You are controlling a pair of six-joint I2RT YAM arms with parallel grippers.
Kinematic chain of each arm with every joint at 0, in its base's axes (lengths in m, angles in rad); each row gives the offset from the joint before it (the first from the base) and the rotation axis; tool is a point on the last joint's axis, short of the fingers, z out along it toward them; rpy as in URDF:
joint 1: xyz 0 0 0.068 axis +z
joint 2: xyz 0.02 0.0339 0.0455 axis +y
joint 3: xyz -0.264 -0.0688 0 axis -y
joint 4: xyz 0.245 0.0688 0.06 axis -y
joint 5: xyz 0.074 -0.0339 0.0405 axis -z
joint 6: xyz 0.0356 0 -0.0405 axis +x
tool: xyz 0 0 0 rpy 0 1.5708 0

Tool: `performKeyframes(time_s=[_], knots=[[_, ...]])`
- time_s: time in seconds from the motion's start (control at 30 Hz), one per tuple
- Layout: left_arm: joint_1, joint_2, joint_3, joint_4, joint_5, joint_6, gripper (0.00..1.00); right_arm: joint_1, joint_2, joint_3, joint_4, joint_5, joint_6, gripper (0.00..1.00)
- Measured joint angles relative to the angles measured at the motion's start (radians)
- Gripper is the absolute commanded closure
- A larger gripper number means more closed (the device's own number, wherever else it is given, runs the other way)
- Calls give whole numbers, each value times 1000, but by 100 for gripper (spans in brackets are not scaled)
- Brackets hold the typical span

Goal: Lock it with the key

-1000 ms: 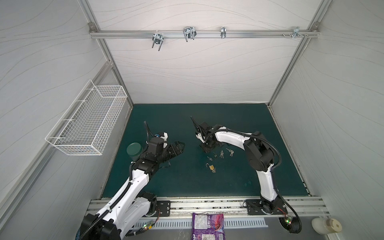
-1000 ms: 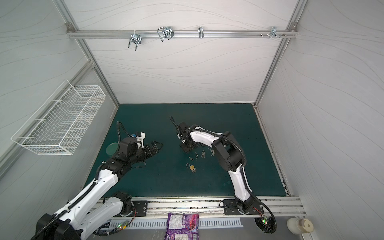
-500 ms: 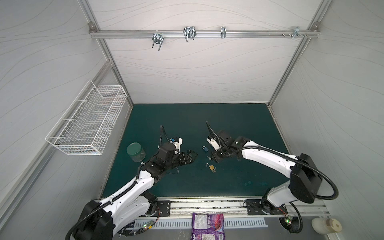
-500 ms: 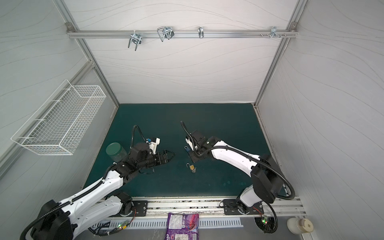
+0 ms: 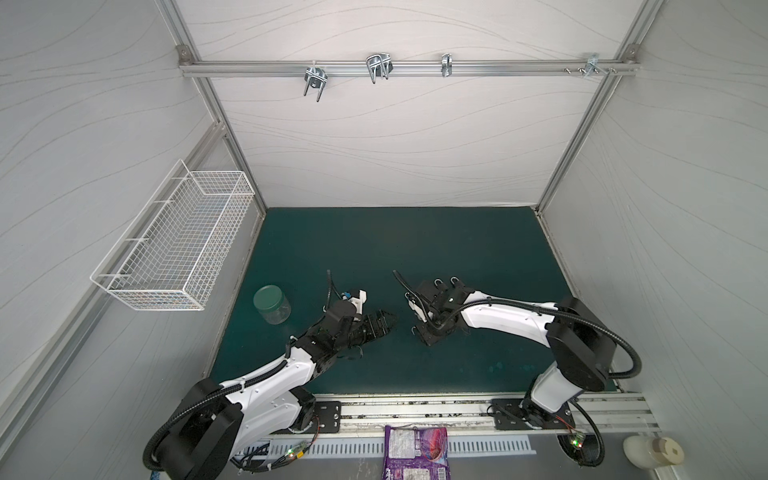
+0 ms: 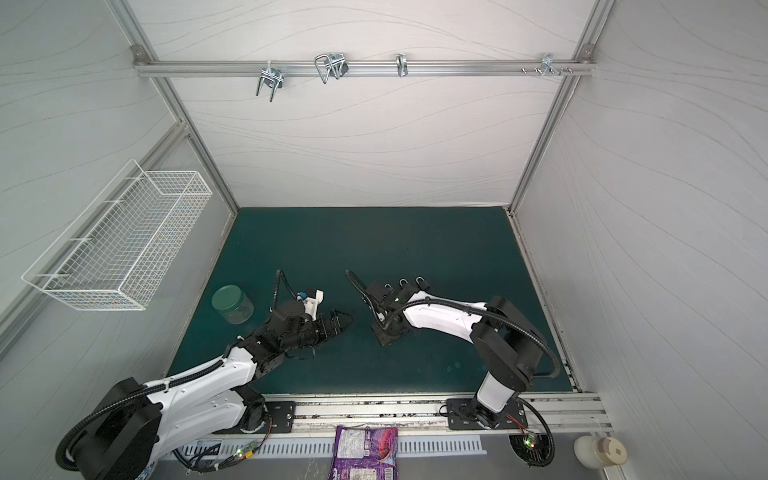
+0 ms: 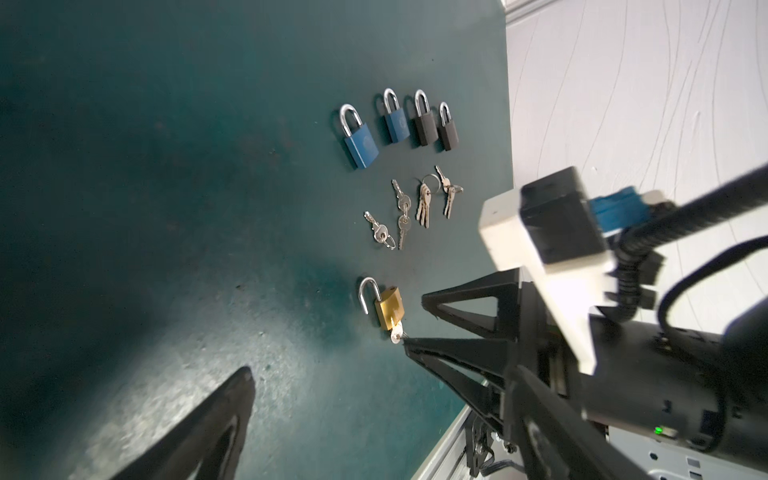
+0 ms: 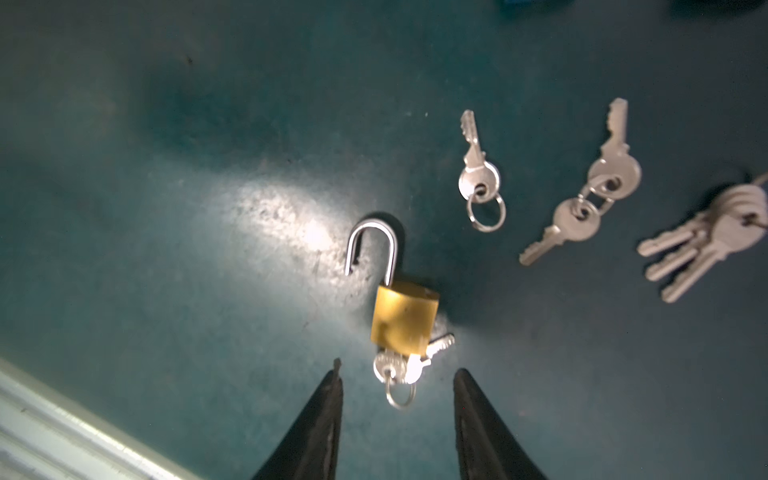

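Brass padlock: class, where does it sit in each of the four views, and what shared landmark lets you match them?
In a top view: not clearly seen, covered by the right gripper.
In a top view: again covered by that gripper.
Left wrist: brass padlock, shackle open, just beyond the right gripper's fingers.
Right wrist, just ahead of the gap between the open fingers.
Shared landmark: the right gripper, poised at the lock.

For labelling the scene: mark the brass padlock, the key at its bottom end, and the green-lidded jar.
brass padlock (image 8: 404, 318), right wrist view, on its body.
key (image 8: 390, 366), right wrist view, on its round head.
jar (image 5: 269, 297), in a top view, on its green lid.
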Motion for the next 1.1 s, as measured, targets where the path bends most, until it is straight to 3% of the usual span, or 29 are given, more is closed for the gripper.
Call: performKeyframes(time_s=[0.33, 0.77, 0.9, 1.1], knots=[[108, -62, -9, -4, 23, -18, 5, 2, 72, 23, 8, 31, 26, 55], [133, -67, 8, -62, 60, -5, 6, 7, 125, 70, -1, 68, 15, 62], [140, -64, 23, -64, 61, 0, 6, 12, 125, 68, -2, 78, 4, 67], [156, -55, 46, -81, 72, 7, 7, 25, 121, 65, 2, 83, -1, 83]])
